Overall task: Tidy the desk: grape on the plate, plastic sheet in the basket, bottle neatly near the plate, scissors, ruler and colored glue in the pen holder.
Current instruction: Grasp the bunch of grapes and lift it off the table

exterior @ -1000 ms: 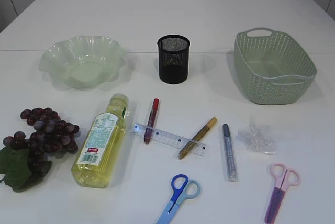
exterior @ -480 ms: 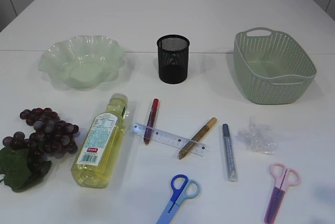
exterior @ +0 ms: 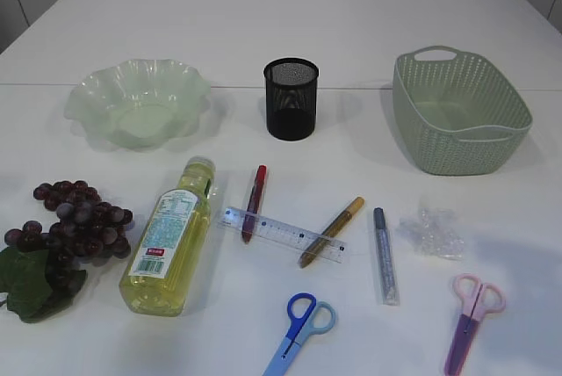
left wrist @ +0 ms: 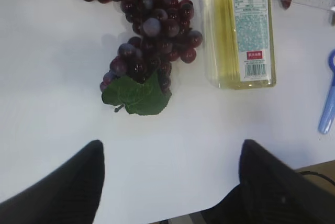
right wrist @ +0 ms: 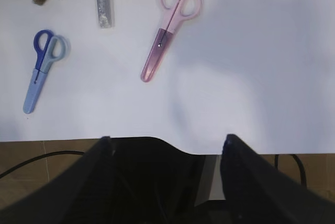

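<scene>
A white table [exterior: 351, 16] fills the exterior view, with pale wall panels along the top edge.

Upper row, left to right: a green plate [exterior: 97, 90] at upper left, a black mesh pen holder [exterior: 291, 99] at top centre, a green basket [exterior: 457, 143] at upper right. All three sit well apart.

Lower row:
- Grapes [exterior: 75, 222] with a leaf lie at the left edge.
- A bottle [exterior: 169, 240] lies on its side just beside the grapes, cap toward the plate.
- A ruler [exterior: 283, 234] lies centre frame, with a red glue [exterior: 254, 202] and a gold glue [exterior: 332, 231] crossing it.
- A silver glue [exterior: 384, 256] lies right of the ruler, apart from it.
- A plastic sheet [exterior: 432, 232], crumpled, lies right of the silver glue, below the basket.
- Blue scissors [exterior: 299, 332] lie at bottom centre; pink scissors [exterior: 470, 319] at lower right.

Left gripper [left wrist: 170, 177]: fingers [left wrist: 68, 182] spread wide at the bottom of the left wrist view, holding nothing, above bare table below the grapes.

Right gripper [right wrist: 165, 182]: fingers [right wrist: 256, 182] spread wide at the bottom of the right wrist view, holding nothing, at the table edge below the pink scissors.
</scene>
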Robot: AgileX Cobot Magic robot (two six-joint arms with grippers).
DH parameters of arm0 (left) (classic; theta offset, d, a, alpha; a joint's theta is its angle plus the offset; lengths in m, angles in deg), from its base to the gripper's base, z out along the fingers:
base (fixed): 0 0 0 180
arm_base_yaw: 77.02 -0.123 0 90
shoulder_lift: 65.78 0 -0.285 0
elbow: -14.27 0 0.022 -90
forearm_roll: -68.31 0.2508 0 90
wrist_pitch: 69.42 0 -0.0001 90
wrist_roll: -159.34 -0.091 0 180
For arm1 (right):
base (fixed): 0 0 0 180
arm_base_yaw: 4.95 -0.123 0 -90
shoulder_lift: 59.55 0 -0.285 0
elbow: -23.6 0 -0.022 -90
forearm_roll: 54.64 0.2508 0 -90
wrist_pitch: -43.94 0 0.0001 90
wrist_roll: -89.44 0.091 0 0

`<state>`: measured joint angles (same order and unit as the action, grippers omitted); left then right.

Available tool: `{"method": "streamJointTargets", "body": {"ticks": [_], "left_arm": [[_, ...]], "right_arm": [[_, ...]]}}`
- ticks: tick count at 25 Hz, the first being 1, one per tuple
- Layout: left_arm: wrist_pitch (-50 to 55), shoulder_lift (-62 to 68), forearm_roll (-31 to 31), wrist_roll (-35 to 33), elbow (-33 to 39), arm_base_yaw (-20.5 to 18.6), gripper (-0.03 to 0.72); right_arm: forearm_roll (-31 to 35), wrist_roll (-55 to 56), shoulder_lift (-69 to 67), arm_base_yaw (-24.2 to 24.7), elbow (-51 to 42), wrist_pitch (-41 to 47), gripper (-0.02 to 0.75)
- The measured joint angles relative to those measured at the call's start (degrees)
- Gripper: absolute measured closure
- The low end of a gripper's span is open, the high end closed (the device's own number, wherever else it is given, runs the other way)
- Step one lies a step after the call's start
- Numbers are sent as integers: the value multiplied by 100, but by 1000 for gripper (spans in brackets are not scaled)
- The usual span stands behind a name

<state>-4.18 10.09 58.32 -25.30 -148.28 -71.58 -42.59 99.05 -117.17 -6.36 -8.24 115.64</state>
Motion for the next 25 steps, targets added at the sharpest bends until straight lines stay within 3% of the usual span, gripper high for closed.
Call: {"method": "streamJointTargets", "body": {"ticks": [7, 20, 25], "left_arm": [[3, 1456, 95, -16, -605, 49, 97], [-673, 3413, 1417, -267, -935, 1060, 96], [-784, 3708, 1689, -280, -955, 1217, 96]], "right_arm": [[9, -335, -786, 0, 308, -37, 239], [13, -575, -1209, 0, 479, -50, 238], [13, -599, -1209, 0, 479, -50, 239]]}}
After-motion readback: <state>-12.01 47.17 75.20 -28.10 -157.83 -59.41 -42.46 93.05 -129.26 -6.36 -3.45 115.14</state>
